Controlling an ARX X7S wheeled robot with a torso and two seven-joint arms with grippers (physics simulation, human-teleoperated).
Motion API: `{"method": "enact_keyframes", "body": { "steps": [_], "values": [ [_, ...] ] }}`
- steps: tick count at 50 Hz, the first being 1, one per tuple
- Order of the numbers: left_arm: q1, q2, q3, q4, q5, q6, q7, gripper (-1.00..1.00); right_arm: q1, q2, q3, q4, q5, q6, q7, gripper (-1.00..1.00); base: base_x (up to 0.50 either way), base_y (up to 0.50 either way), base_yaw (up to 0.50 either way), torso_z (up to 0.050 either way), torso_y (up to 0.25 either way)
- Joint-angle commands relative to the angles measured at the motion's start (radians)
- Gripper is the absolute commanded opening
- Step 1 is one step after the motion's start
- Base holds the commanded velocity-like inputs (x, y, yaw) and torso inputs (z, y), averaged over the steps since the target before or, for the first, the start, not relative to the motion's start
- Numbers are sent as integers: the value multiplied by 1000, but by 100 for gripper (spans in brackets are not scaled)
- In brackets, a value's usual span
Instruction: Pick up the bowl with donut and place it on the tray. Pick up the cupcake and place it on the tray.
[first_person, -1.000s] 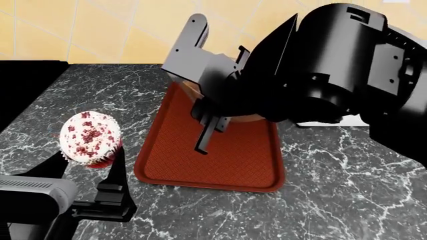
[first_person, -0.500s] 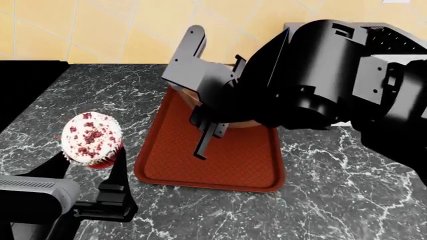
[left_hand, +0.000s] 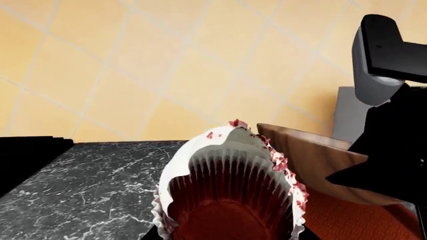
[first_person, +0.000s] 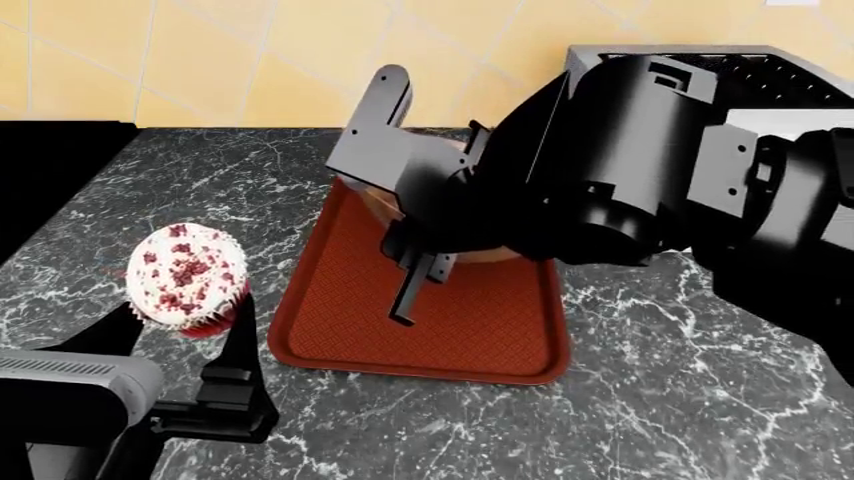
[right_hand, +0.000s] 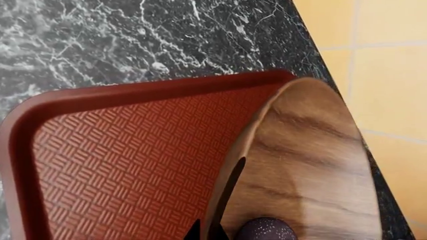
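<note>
Left fingers: the left gripper holds the cupcake between its two black fingers, one on each side of the red wrapper.
Cupcake: it sits up in the air above the dark marble counter, a bit tipped. The white top with red crumbs faces the head camera. In the left wrist view the ribbed red cup fills the lower middle.
Cupcake's place: it is to the left of the tray, near its left rim and not over it.
Right fingers: the right gripper is over the tray. One thin black finger points down at the tray floor. I cannot tell how wide the fingers are, but they pinch the bowl's rim.
Right wrist view: a thin dark finger lies right along the rim of the bowl.
Bowl: brown wood with grain, held tilted in the air above the far part of the tray. In the head view most of it hides behind the right arm.
Donut: the dark purple donut lies inside the bowl, at the picture's edge.
Tray: red-brown, with a woven pattern and a low rim. It lies flat on the counter. Its near half is bare.
Wall: yellow tiles stand behind the counter.
</note>
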Motion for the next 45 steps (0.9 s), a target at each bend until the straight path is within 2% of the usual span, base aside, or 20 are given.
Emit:
{"method": "enact_keyframes", "body": {
  "steps": [1,37,38,45],
  "values": [
    [-1,4,-13,-2,-6,15,5,-100,-2,-8,-5,20,-50,-8,-6,-100,0,0,0,0,0],
    [14,6,-38,-10,-16,15,13,-100,-9,-16,-13,38,-62,-16,-15,-100,0,0,0,0,1],
    [15,7,-39,-10,-15,16,13,-100,-8,-16,-14,36,-61,-15,-14,100,0,0,0,0,0],
    [18,7,-44,-11,-15,15,13,-100,-4,-16,-11,36,-63,-18,-13,100,0,0,0,0,0]
  ]
}}
